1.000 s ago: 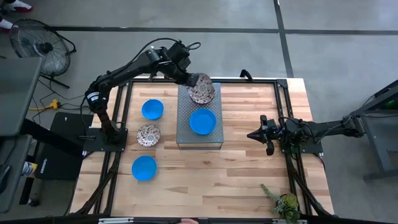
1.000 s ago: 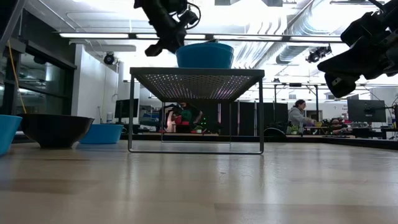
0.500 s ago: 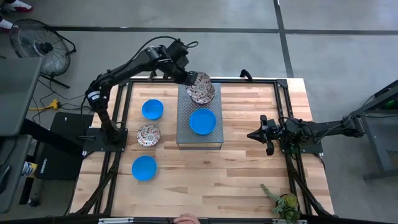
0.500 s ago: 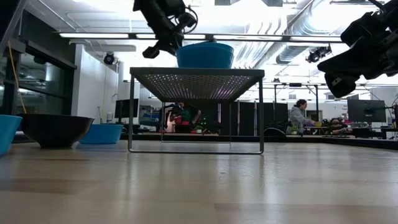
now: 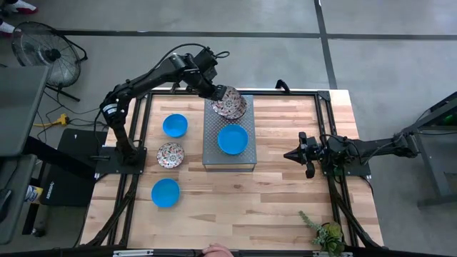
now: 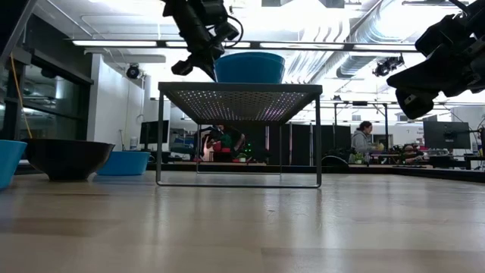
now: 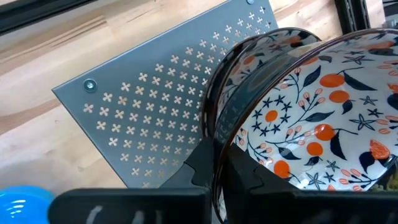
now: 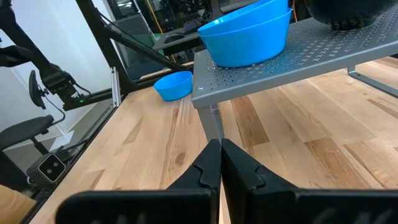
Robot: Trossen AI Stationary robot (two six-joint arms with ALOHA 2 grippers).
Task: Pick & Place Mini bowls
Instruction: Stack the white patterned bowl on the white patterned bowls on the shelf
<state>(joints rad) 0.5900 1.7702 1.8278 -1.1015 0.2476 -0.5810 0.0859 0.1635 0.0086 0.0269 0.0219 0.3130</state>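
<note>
My left gripper (image 5: 220, 98) is over the far end of the grey perforated slab (image 5: 228, 153), shut on a floral bowl (image 5: 231, 106). In the left wrist view a second floral bowl (image 7: 323, 124) is nested with it. Two stacked blue bowls (image 5: 233, 139) sit on the slab's middle. On the table left of the slab are a blue bowl (image 5: 175, 126), a floral bowl (image 5: 170, 154) and another blue bowl (image 5: 166, 193). My right gripper (image 5: 288, 154) waits shut, right of the slab. My left gripper pinches the floral bowl's rim (image 7: 216, 134), on the side toward the table's far-left. One finger (image 7: 199, 171) is outside the wall and the other (image 7: 261, 183) inside. It comes slanting down from the far left. Whether the bowl's base rests on the slab, I cannot tell.
The slab stands raised on thin legs (image 6: 159, 136), with room beneath it. Black frame rails (image 5: 332, 185) run along the table's sides. A small plant (image 5: 327, 235) sits at the near right corner. Bare wood lies near and right of the slab.
My left gripper, still shut on the floral bowl, has edged slightly toward the table's left and a little down over the slab's far end, tipping a bit. The bowl has moved with it.
</note>
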